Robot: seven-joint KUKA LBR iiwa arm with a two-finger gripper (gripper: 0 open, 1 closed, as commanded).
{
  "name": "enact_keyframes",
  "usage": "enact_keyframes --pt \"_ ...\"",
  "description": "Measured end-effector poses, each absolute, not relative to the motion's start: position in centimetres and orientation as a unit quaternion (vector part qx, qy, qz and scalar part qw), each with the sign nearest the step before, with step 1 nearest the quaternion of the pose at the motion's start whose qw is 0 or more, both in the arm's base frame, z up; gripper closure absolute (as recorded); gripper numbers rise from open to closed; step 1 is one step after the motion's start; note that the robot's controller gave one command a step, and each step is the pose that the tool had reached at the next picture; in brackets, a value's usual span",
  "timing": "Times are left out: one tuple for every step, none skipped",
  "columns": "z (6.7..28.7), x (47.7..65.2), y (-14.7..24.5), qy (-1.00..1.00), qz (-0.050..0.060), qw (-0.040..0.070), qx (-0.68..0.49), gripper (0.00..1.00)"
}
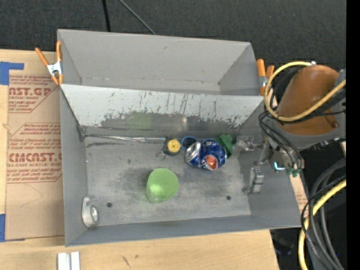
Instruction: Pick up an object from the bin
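Note:
My gripper [256,178] hangs low at the right side of the bin, over bare floor near the right wall. Nearest to it, a little to its left, lies a crushed blue can [205,153] with red and silver patches. A small dark green piece [226,144] sits just right of the can, between it and the gripper. Left of the can rests a small yellow disc [172,146]. Nothing shows in the gripper's grasp.
A light green rounded cup [162,185] stands on the floor at the middle front. A silver ring-shaped thing [89,211] lies in the front left corner. The arm with its orange cover and cables hangs over the bin's right rim.

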State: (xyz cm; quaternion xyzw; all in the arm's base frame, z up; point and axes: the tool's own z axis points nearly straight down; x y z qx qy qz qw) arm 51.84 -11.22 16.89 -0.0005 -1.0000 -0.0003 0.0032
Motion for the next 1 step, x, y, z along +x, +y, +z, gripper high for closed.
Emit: enact_keyframes --pt "10.98 59.01 -6.58 -0.993 -0.001 -0.001 0.120 0.00"
